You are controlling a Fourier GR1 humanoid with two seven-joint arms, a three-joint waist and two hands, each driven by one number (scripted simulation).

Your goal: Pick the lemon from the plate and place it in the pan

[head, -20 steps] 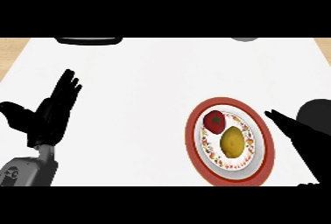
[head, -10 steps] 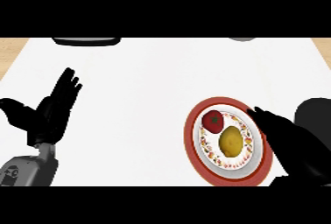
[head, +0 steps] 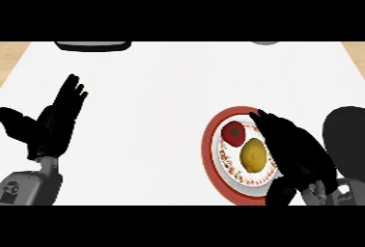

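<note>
Early stage: lemon (head: 253,154) on plate (head: 209,144), ungrasped. Right hand (head: 296,149) open, fingers straight, just beside it. Grasp, carry, drop-off all left.

The lemon (head: 253,154) lies on the plate (head: 208,149), a tomato (head: 233,130) just behind it, the pan (head: 92,46) off to the right.

A single view looked steeply down from the robot's head onto the white surface (head: 171,96) — near enough that it filled most of the frame, with the left hand (head: 51,129) and right hand (head: 296,152) showing at the lower edge.
</note>
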